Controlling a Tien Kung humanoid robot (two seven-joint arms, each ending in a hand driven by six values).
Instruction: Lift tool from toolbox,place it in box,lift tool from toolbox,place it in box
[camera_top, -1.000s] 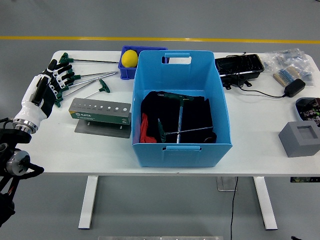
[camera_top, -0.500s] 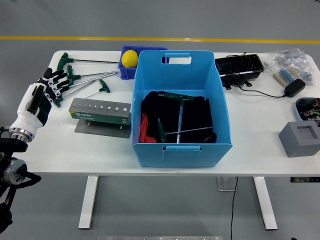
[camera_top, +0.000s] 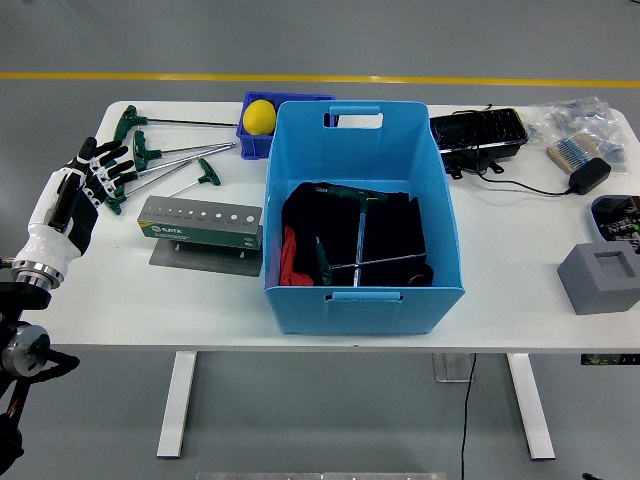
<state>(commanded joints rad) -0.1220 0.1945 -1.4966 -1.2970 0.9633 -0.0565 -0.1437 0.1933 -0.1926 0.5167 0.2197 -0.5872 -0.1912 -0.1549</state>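
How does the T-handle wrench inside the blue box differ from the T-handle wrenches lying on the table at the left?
The wrench in the blue box rests on dark cloth with its shaft pointing toward the near edge; the wrenches on the table lie on bare white tabletop, most of their shafts pointing right. The boxed one crosses another tool; the table ones lie fanned out beside each other, close to the left hand. All have green T-handles and metal shafts.

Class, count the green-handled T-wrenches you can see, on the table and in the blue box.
7, perhaps more hidden: five left of the box, at and by the left hand; two inside, and.
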